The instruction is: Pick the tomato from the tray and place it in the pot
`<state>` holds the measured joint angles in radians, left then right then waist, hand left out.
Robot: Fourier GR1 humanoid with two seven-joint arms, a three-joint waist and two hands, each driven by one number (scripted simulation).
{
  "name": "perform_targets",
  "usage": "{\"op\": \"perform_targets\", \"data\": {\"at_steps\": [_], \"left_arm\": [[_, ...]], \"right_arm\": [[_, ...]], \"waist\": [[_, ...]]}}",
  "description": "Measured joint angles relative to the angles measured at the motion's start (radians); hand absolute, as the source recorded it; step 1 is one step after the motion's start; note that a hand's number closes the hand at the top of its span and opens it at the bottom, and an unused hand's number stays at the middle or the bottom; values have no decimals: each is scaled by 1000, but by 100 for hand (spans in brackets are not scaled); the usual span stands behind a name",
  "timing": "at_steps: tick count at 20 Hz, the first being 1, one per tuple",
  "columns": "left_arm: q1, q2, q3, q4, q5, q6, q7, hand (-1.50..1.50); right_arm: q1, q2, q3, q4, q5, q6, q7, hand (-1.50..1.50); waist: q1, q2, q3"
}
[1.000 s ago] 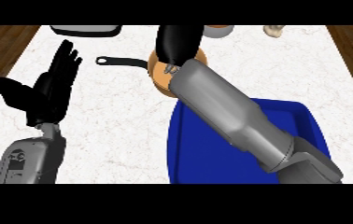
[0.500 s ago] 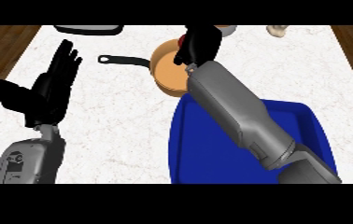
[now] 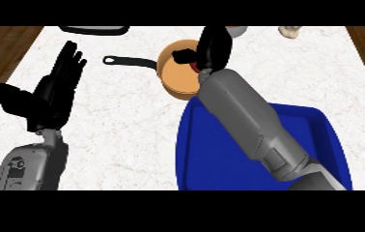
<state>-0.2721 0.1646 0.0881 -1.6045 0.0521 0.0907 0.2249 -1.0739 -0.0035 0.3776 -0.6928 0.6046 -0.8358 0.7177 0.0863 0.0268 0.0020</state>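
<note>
Head view: the tomato (image 3: 197,67) shows only as a small red patch, mostly hidden under the right hand (image 3: 212,50). The hand has let go of it, thumb out at the left, and it lies in the orange pot (image 3: 176,74) with its black handle. The blue tray (image 3: 214,144) lies nearer. The left hand (image 3: 53,88) rests at the left, fingers straight, holding nothing.

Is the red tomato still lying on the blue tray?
No. The red tomato is in the orange pot, under the right hand; blue tray holds none.

right hand (image 3: 212,50) open, arm outstretched – left hand (image 3: 55,88) open, upright
</note>
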Motion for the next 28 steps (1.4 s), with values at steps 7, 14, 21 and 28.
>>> {"op": "perform_targets", "data": {"at_steps": [7,14,21,28], "left_arm": [[17,9,24,5,1,6,-7,0],[56,21,47,-19,3,7,1,0],[85,23,64,-32,9,1,-4,0],[65,34,75,-46,14,-4,28,0]], "right_arm": [[60,0,-53,-106,-190,-127,-199,-150],[198,-17,-103,-264,-284,-102,-329,-150],[395,-90,-103,-530,-289,5,-321,-150],[553,-139,-121,-727,-260,108,-291,-150]], "waist": [[-33,-13,-1],[-74,-25,-1],[-90,-29,-2],[-89,-29,-2]]}}
